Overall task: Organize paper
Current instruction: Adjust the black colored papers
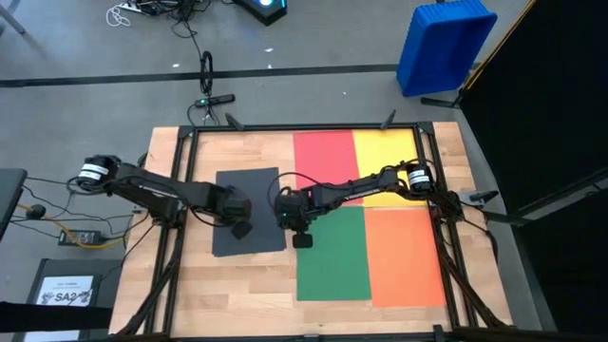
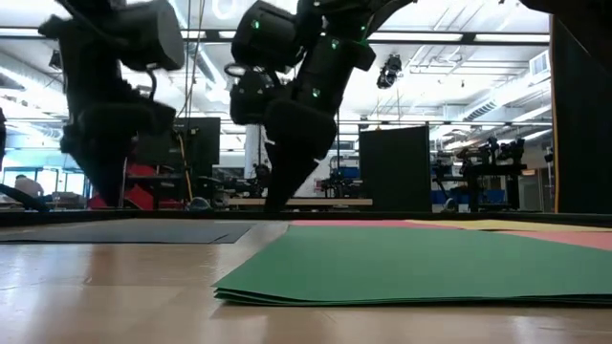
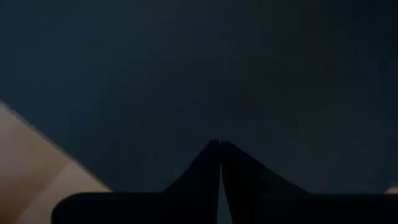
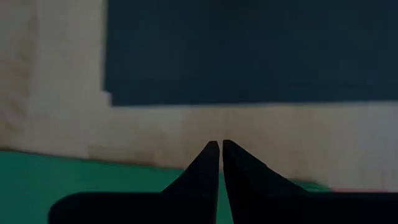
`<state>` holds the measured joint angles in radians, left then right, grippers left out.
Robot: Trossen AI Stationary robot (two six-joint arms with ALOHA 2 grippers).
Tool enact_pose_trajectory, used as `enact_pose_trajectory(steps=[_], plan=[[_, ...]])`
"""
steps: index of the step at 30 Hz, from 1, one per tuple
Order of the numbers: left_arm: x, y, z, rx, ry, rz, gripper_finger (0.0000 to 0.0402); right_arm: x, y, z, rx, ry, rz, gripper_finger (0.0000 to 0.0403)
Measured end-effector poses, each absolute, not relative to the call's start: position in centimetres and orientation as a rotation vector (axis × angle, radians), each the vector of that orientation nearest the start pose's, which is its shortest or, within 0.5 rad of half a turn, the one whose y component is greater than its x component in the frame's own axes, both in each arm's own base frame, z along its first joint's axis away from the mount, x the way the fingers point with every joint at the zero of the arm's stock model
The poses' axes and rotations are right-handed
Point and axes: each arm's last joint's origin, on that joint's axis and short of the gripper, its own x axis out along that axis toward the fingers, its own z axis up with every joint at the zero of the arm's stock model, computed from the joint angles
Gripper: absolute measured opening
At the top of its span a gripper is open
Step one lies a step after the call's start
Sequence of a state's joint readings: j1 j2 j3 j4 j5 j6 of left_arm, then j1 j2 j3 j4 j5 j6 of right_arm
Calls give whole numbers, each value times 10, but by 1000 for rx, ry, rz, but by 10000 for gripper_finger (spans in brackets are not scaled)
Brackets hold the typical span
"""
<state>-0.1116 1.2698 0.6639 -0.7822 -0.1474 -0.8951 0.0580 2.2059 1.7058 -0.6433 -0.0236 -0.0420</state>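
you've got the dark grey sheet (image 1: pixel 245 214) lying flat on the wooden table (image 1: pixel 161 152) as your landmark, its long axis running from the table's far edge toward the near edge, tilted just slightly. your left gripper (image 1: pixel 241 228) hangs over the sheet's middle, fingers pinched together with nothing between them; its wrist view shows the closed tips (image 3: pixel 219 149) against that dark paper. your right gripper (image 1: pixel 302 237) sits just right of the dark sheet, over the strip of bare wood between it and the green sheet (image 1: pixel 331 255), also closed narrow and empty; its wrist view shows the tips (image 4: pixel 219 148) above the wood with green at one side and the dark sheet ahead. right of the dark sheet the other colours make a block: red sheet (image 1: pixel 323 157) and yellow sheet (image 1: pixel 385 152) at the far side, green and orange sheet (image 1: pixel 404 256) at the near side, edges touching or overlapping, each long axis running far to near. in the low view the green sheet (image 2: pixel 421 268) looks like a thin stack, lying flat. off the table, left of and nearer than the dark sheet, a small white printed sheet (image 1: pixel 66 290) reads "sa2". beyond the table's far right corner stands a blue bin (image 1: pixel 445 43) on the floor, and cables (image 1: pixel 204 81) trail behind the far edge. the metal frame rails (image 1: pixel 180 190) run close along the dark sheet's left side.
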Motion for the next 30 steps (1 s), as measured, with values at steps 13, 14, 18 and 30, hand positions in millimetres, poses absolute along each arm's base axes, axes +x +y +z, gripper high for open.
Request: enact_pose_trajectory(steps=[13,14,18,30], plan=[[159,-28,188,-631,1437,831,0,460,48,152,-15,1077,125,0],[160,-29,188,-650,1445,822,0,458,46,149,-11,1086,120,0],[156,-34,177,-701,1511,823,0,457,44,144,-3,1085,111,0],[144,-36,142,-845,1569,794,0,457,43,137,21,1045,132,0]])
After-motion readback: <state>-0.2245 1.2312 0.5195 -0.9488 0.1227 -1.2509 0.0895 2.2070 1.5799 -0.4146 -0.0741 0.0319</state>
